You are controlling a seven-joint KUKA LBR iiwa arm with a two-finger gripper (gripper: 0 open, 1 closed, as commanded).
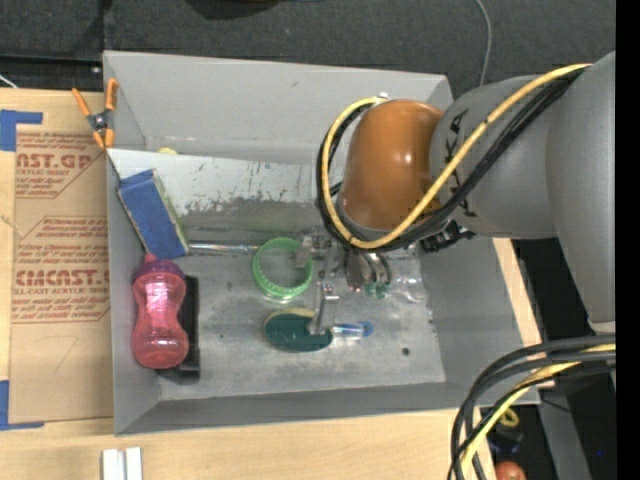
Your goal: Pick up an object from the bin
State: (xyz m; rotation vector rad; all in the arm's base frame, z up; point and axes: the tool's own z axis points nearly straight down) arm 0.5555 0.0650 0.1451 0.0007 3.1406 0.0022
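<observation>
My gripper (325, 303) reaches down in the middle of the bin, below the arm's orange cover. It stands at the right rim of a translucent green ring (275, 268) lying flat on the floor. Its lower end comes down just above a dark green oval piece (293, 334). A small clear and blue item (351, 330) lies right of that oval, touching it. I see nothing held in the gripper.
A blue block (152, 213) leans along the left wall. Below it a pink bottle (160, 318) rests on a black object (191, 330). Some clear plastic (407, 288) lies right of the gripper. The arm covers the bin's upper right.
</observation>
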